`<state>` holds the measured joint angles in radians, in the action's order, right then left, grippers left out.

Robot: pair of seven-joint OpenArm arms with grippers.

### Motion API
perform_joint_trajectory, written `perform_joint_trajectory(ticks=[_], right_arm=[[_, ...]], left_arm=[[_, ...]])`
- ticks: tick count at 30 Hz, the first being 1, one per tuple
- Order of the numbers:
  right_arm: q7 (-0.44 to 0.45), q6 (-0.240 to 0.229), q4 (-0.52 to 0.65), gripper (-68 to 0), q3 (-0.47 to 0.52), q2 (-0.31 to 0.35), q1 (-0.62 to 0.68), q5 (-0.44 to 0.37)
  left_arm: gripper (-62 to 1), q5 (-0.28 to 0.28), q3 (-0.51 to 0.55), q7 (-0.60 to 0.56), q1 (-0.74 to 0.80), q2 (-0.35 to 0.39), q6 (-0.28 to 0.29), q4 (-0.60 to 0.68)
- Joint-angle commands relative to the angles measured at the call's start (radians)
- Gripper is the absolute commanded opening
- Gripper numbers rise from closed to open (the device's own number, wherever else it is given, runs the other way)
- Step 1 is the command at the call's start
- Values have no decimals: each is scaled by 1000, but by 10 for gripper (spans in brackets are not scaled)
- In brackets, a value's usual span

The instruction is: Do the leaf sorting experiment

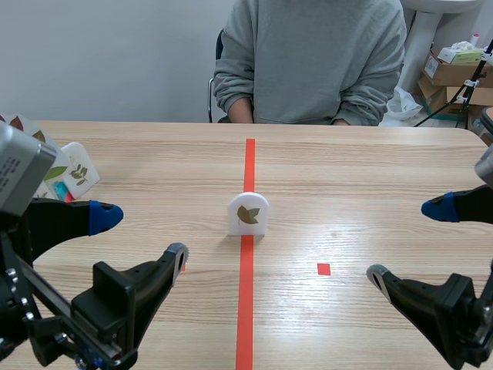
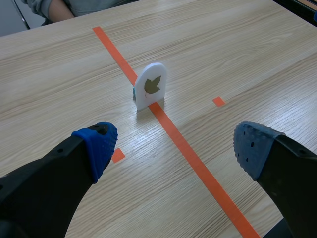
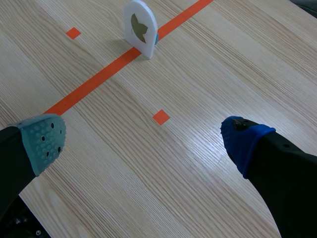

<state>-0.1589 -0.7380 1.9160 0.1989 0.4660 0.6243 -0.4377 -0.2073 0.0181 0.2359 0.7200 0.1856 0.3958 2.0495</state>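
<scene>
Both arms hover well above the table, one on each side, and neither is holding anything. The left gripper (image 1: 142,235) has its fingers spread wide, nothing between the blue pads, and the right gripper (image 1: 407,241) mirrors it on the other side, even wider open and just as empty.

Dead centre is the piece that matters: a white arched leaf tile (image 1: 248,213), standing upright on the orange-red tape line (image 1: 245,308), brown leaf printed on the face turned toward the robot. It is well ahead of both grippers and touched by neither. From the left wrist it lies ahead between the spread fingers; a small teal foot (image 2: 133,92) seems to prop it from behind (hard to make out more than that).

Off at the far left lies a cluster of other leaf tiles (image 1: 77,171), and a person in a grey sweatshirt (image 1: 308,54) sits across the table.

So sorting looks barely begun, and here is the danger. That tile is thin, smooth and balanced on a narrow base: a finger arriving off-line would likely tip it flat, where it gets much harder to pinch. Both arms have equal claim on it too, so reaching in together risks a clash over the line
</scene>
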Motion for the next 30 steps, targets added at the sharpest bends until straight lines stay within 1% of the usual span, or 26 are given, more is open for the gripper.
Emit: perform_joint_trajectory(ticks=[1, 8, 12, 17, 20, 24, 27, 30], right_arm=[[14, -8, 14, -19, 4, 10, -7, -11], [-6, -8, 14, -19, 4, 10, -7, -7], [-41, -8, 14, -19, 4, 11, -16, 8], [-132, -8, 2, -19, 4, 11, -82, 12], [-169, -8, -45, -19, 2, 11, -163, 12], [-206, -8, -167, -19, -33, 11, -334, 34], [-213, -8, -282, -19, -103, 11, -473, 50], [-207, -8, -406, -19, -208, 10, -609, 50]], left_arm=[[-103, -6, -5, -6, -1, -2, 2, 13], [-103, -6, -5, -6, -1, -2, 2, 13], [-103, -6, -5, -6, -1, -2, 2, 13], [-103, -6, -5, -6, -1, -2, 2, 13], [-103, -6, -5, -6, -1, -2, 2, 13], [-103, -6, -5, -7, -4, -2, 2, 13], [-103, -6, -5, -7, -4, -2, 2, 13], [-103, -6, -5, -7, -4, -2, 2, 13]])
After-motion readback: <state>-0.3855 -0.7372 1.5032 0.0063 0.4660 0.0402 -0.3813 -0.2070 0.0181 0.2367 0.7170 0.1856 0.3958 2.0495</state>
